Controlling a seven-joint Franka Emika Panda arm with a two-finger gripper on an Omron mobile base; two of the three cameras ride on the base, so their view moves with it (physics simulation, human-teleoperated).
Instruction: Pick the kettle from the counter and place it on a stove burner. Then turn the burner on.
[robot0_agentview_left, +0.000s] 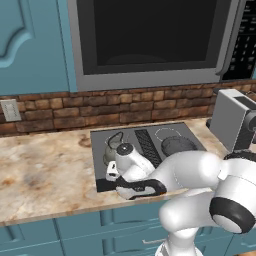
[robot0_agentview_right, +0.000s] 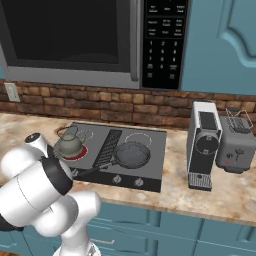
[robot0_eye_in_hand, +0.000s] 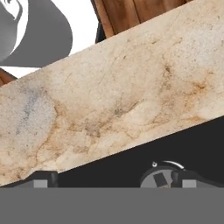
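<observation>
A: Kettle (robot0_agentview_right: 69, 143) sits on the left burner (robot0_agentview_right: 75, 152) of the cooktop (robot0_agentview_right: 155, 150), off the bench (robot0_agentview_right: 220, 195). Burner glows red under it, so I judge it lit.

B: And the gripper (robot0_eye_in_hand: 116, 181)?

A: Low over the front strip, a knob (robot0_eye_in_hand: 159, 177) between its tips. Spread apart, I think, pinching nothing.

B: Risk?

A: If I pull back carelessly, a tip drags the knob and kills the burner

Glossy white arm (robot0_agentview_left: 200, 185), dark joints
</observation>
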